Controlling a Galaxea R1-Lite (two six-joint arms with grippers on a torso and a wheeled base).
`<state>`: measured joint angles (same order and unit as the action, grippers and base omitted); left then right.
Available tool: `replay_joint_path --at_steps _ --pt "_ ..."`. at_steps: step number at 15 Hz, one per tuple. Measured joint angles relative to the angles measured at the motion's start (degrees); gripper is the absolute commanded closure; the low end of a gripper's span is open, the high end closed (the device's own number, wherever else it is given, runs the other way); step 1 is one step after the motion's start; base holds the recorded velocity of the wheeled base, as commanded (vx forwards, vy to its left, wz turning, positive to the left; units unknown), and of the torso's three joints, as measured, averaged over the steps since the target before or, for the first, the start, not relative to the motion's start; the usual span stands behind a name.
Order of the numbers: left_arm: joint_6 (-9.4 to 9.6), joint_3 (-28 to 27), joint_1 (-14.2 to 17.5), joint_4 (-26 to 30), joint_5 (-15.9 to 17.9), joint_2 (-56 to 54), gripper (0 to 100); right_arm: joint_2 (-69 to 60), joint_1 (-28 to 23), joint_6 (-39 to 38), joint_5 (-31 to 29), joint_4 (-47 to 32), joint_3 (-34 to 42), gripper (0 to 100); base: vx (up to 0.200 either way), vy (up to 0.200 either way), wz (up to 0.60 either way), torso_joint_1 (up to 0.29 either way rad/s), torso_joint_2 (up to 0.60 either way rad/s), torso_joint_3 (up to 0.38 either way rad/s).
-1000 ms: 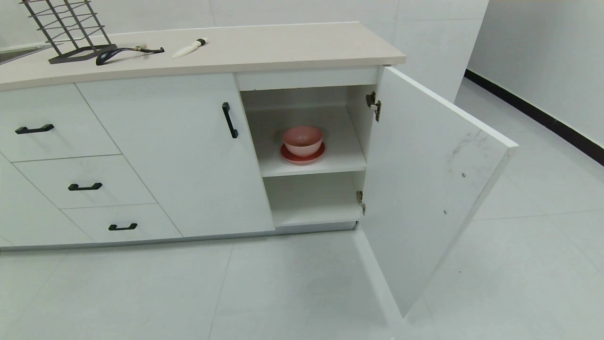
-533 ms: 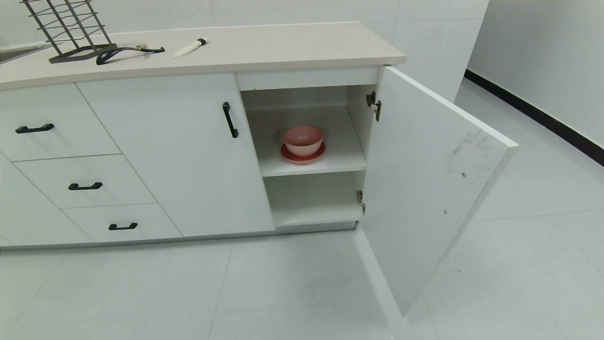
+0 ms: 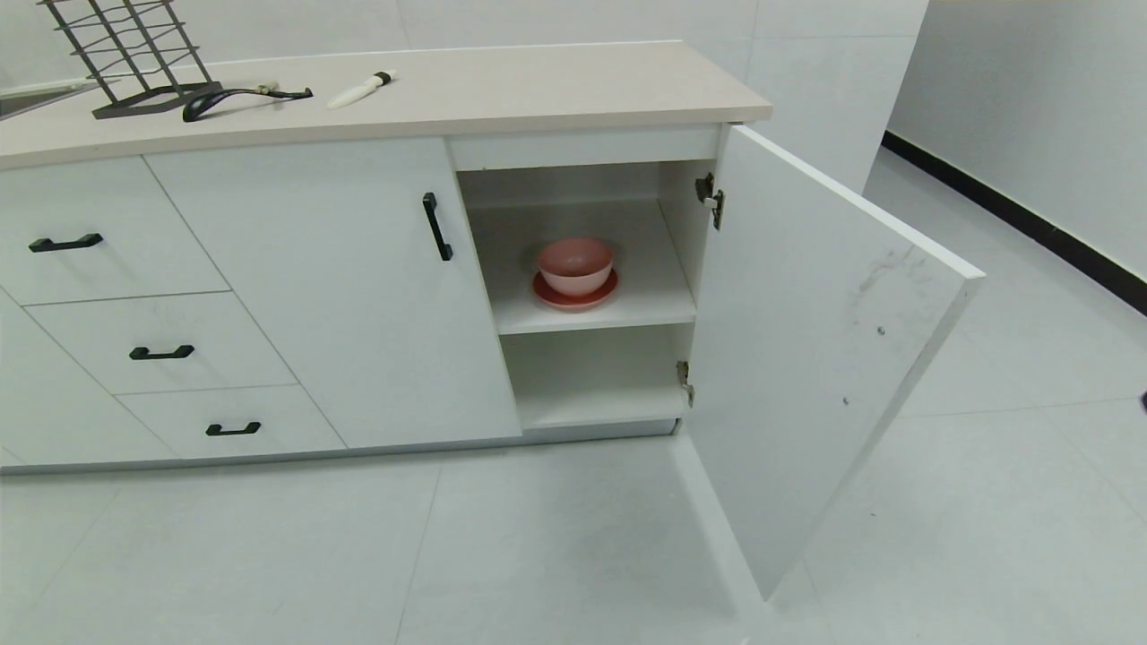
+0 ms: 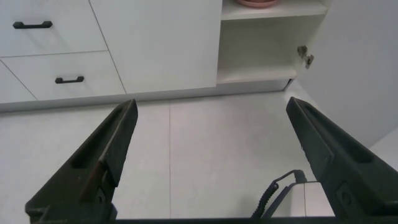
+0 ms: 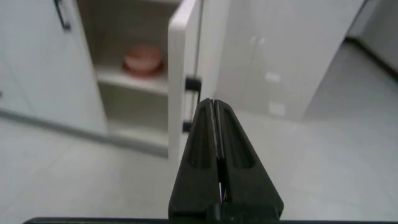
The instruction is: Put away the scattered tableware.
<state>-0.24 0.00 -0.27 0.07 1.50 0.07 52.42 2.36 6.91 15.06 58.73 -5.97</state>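
While the counter [image 3: 538, 85] spans the top of the head frame and the cabinet door [image 3: 824, 358] stands swung wide at right, we judge the putting-away partly done; a wire rack [image 3: 125, 54] stands at upper left; a pink bowl [image 3: 575, 264] sits on a red plate [image 3: 573, 298] on the upper shelf [image 3: 650, 309], centre frame; a dark ladle [image 3: 233, 97] and a white-handled utensil [image 3: 360, 90] lie on the counter beside the rack; our left gripper [image 4: 211, 106] is spread and empty, our right gripper [image 5: 214, 109] pressed together on nothing; next we likely shut the door or fetch the utensils; against the earlier frames, only a small dark shape [image 3: 1144, 400] has entered at the right edge.
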Motion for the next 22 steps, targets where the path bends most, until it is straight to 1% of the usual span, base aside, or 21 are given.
replay_joint_path --at_steps 1,3,6,9,12,14,17,20,22 --pt "0.0 0.0 0.0 0.0 0.0 0.0 0 4.28 -0.28 0.45 1.01 2.17 0.2 100 0.0 0.0 0.0 0.0 0.0 0.0" --pt "-0.11 0.0 0.0 -0.02 0.0 0.0 0 11.0 -0.61 0.78 1.83 4.02 -3.0 100 0.0 0.0 0.0 0.0 0.0 0.0" --pt "-0.02 -0.02 0.0 0.02 0.0 0.0 0 21.22 -0.88 1.05 3.11 6.99 -9.75 100 0.0 0.0 0.0 0.0 0.0 0.0" --pt "0.0 -0.07 0.0 0.04 0.0 0.0 0 31.34 -1.02 1.9 6.89 8.73 -18.66 100 0.0 0.0 0.0 0.0 0.0 0.0" --pt "0.0 -0.02 0.0 -0.02 0.0 0.0 0 38.05 0.2 2.41 8.7 10.09 -23.21 100 0.0 0.0 0.0 0.0 0.0 0.0" --pt "-0.22 0.0 0.0 -0.02 -0.02 -0.02 0 40.89 0.57 3.64 11.06 11.12 -24.61 100 0.0 0.0 0.0 0.0 0.0 0.0" --pt "0.06 0.0 0.02 -0.05 -0.06 -0.05 0 42.95 2.32 4.0 11.7 12.24 -24.98 100 0.0 0.0 0.0 0.0 0.0 0.0" --pt "-0.2 0.0 0.27 -0.05 -0.09 -0.05 0 43.56 5.12 4.0 11.74 12.35 -24.98 100 0.0 0.0 0.0 0.0 0.0 0.0" --pt "-0.22 0.0 0.27 -0.07 -0.09 -0.07 0 44.04 7.89 3.86 11.72 12.4 -25.14 100 0.0 0.0 0.0 0.0 0.0 0.0"
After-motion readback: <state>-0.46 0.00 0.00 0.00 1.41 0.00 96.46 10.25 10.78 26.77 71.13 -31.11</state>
